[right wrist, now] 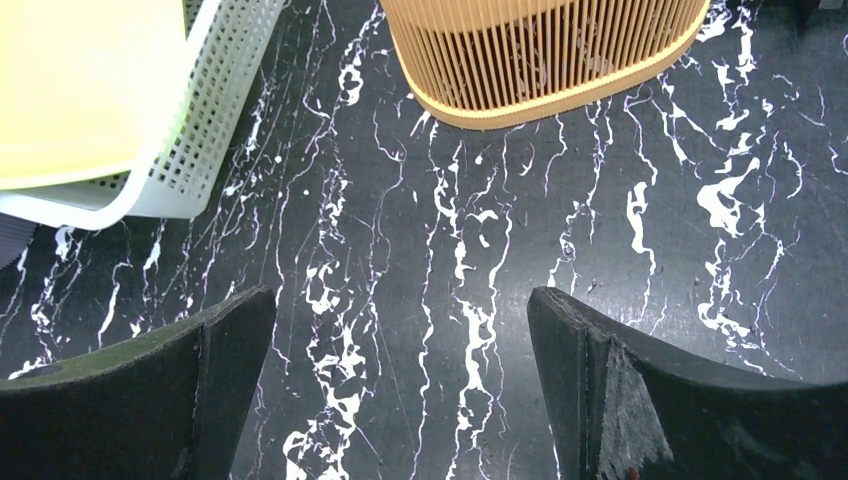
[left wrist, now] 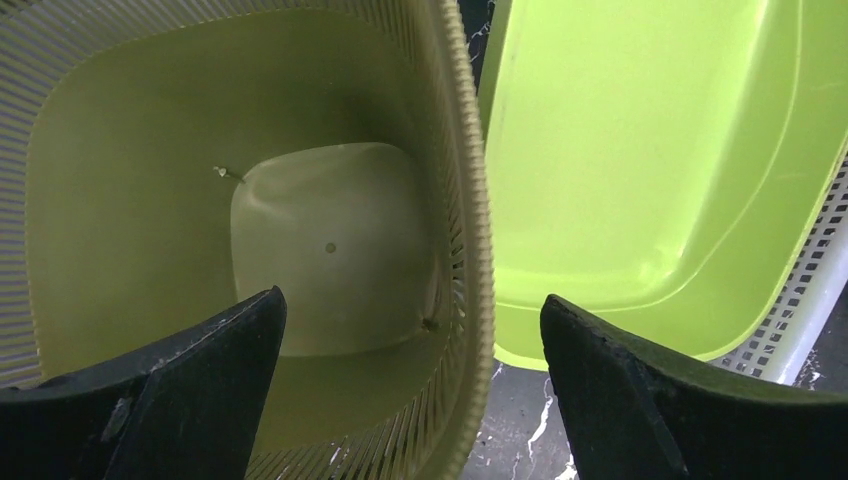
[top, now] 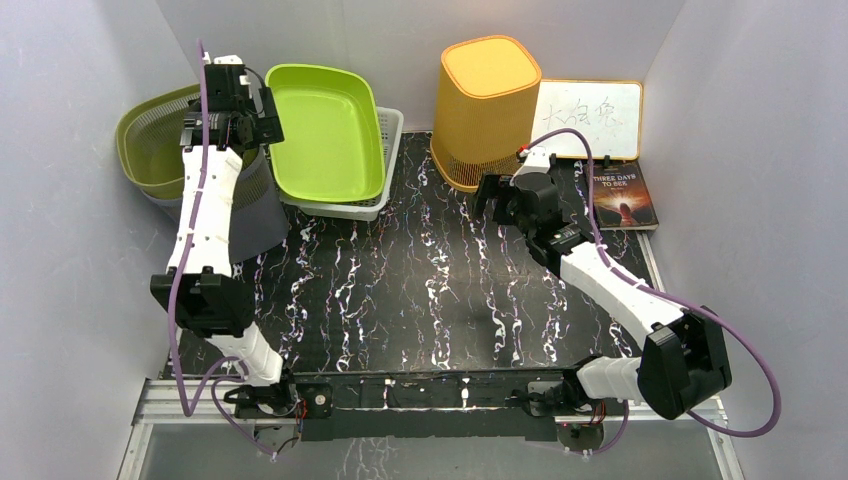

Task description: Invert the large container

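Note:
The large olive-green slatted basket (top: 150, 140) stands upright at the far left, mouth up, nested in a grey basket (top: 258, 215). In the left wrist view I look down into the olive basket (left wrist: 200, 200). Its right rim (left wrist: 470, 200) runs between my fingers, not touching either. My left gripper (top: 255, 118) is open above that rim, also seen in its wrist view (left wrist: 412, 300). My right gripper (top: 497, 195) is open and empty over the black marble table (right wrist: 430, 300), in front of the orange basket.
A lime-green tub (top: 325, 125) lies in a white perforated basket (top: 390, 135) right beside the olive basket. An orange slatted basket (top: 487, 105) stands upside down at the back. A whiteboard (top: 590, 118) and a book (top: 622, 192) lie at the back right.

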Available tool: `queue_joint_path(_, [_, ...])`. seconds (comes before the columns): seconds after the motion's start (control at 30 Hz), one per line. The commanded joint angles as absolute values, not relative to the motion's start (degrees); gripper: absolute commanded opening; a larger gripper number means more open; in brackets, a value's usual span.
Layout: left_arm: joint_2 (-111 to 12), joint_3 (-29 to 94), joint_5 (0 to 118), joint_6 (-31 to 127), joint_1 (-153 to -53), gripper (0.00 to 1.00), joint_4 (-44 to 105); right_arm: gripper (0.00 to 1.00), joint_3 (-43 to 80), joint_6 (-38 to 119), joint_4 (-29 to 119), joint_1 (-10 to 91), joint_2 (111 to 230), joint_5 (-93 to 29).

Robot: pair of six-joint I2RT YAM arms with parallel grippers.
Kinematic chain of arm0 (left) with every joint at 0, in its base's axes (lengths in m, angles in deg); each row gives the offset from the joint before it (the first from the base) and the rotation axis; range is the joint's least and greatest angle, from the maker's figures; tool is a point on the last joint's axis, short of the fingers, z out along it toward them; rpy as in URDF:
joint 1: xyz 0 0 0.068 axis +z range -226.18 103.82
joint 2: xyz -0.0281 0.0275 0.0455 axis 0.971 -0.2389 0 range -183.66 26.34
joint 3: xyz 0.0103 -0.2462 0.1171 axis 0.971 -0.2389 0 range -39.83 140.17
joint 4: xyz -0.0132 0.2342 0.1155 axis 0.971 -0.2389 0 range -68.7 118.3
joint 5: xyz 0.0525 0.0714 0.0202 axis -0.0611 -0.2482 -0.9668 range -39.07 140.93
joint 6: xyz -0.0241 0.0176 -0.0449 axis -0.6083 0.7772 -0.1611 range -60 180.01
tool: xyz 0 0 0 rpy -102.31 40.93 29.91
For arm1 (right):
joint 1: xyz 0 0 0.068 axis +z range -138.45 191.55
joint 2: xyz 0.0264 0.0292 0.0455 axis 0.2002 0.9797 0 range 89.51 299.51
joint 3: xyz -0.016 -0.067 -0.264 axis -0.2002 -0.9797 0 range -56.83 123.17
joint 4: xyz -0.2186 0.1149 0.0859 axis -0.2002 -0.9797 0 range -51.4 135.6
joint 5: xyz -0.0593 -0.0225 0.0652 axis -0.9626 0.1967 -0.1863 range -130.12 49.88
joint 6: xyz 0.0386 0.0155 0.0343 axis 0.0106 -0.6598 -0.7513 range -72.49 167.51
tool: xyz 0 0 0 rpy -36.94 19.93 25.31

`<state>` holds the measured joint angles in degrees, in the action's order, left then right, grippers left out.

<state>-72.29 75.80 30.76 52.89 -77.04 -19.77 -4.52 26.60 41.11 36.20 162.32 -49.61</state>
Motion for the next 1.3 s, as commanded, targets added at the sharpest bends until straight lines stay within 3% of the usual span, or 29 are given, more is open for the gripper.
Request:
queue_joint_path(0.0, [-64.7,73.8,32.9,51.5,-76.7,0.98,-16.0,0.98,-5.1,27.2,43.2,36.5,163.2,-50.1])
queue_joint_path(0.1, [-62.5,71.1,33.8,51.3,-76.6,0.96,-13.3,0.98,-5.2,27.2,43.2,36.5,163.5,-50.5])
queue_joint_path(0.27, [-59.7,67.1,34.7,50.2,-76.7,0.77,-8.8,0.98,-5.8,27.5,43.6,36.6,163.6,-50.9])
queue_joint_path(0.63, [-64.0,67.9,34.0,50.9,-76.7,0.74,-9.0,0.98,-5.9,27.9,43.1,36.5,162.8,-51.8])
queue_joint_path(1.03, [-63.8,64.9,33.2,52.1,-76.6,0.50,-7.4,0.98,-6.4,28.3,43.1,36.6,163.3,-51.7])
queue_joint_path(1.27, [-62.4,59.2,31.8,53.1,-76.6,0.46,-5.9,0.98,-6.6,28.5,43.2,36.6,163.1,-52.0])
